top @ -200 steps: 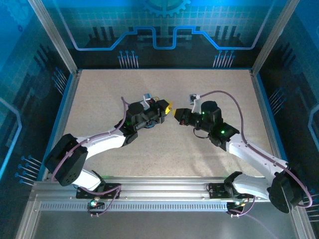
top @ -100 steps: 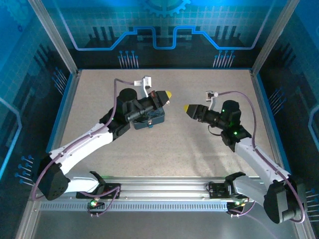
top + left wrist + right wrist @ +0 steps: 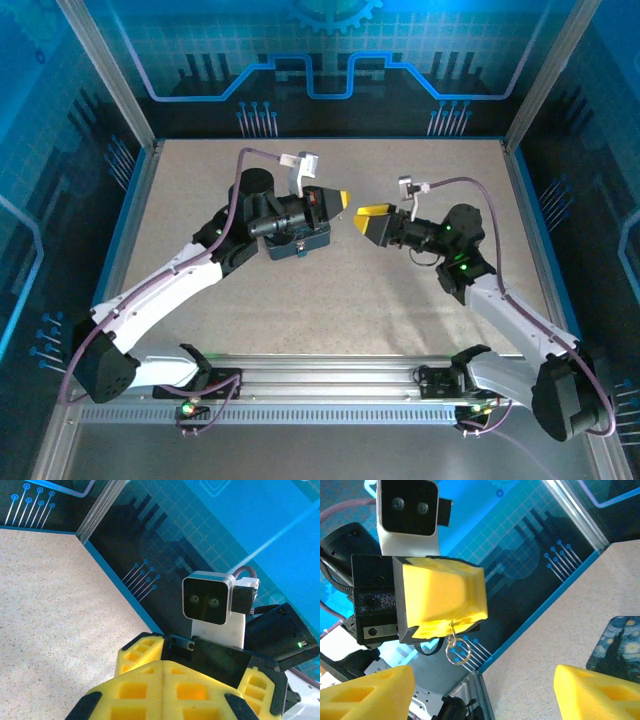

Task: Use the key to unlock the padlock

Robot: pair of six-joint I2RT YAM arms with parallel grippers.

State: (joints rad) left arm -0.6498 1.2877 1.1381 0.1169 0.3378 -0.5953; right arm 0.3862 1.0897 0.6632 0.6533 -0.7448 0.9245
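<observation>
left gripper tight on wire rings

Yellow fingers on black bodies mark the left gripper and right gripper. The silvery ring glints. The tin is blue with yellow starry swirls, and the table is speckled beige.

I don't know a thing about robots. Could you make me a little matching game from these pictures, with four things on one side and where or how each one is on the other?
Things:
1. left pincer
2. right pincer
3. painted tin
4. metal ring

States:
A. dangling in the air
B. open wide
C. lying on the table
D. squeezed shut

Pairs: 1-D, 2-B, 3-C, 4-A. The ring hangs from the tip of the shut left pincer.
</observation>
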